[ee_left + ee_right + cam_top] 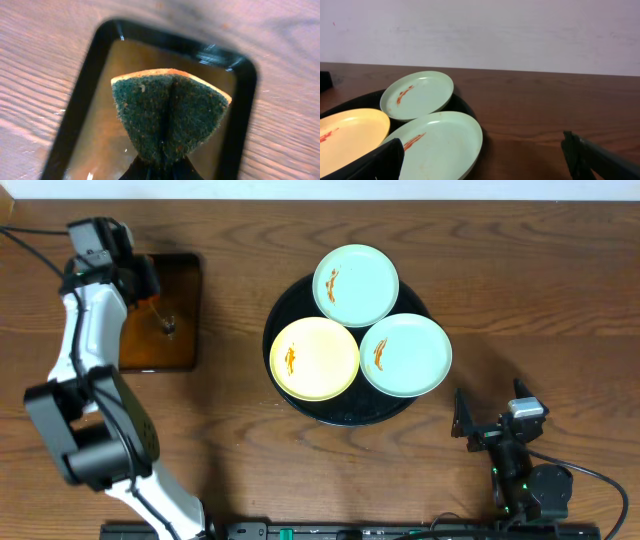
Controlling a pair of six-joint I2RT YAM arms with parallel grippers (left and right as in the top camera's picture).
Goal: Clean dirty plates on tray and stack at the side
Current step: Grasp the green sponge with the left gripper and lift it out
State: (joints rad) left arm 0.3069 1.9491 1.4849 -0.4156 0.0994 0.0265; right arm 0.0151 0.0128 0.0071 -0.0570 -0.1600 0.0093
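the left end effector (160,169) is clamping narrowly on a sponge (170,115), squeezing it into a fold so the dark green scouring face is bulging toward the wrist camera, with a thin orange foam edge showing along the top. directly beneath this end effector, a rectangular black pan (75,125) of brownish liquid is sitting on the wooden bench (560,280); whether the sponge is touching the liquid cannot be told.

the right end effector (484,145) is standing wide, holding nothing and hovering well above the bench. ahead of it and toward its left finger, the round black tray (340,415) is carrying all three plates. the near mint plate (405,355) is lying closest, just ahead of the left finger, with its edge overhanging the tray rim. the yellow plate (315,358) is lying farther to the left, and the far mint plate (356,285) is sitting beyond both. each plate is showing a short orange smear. the plates are sitting close together, edges touching or overlapping.
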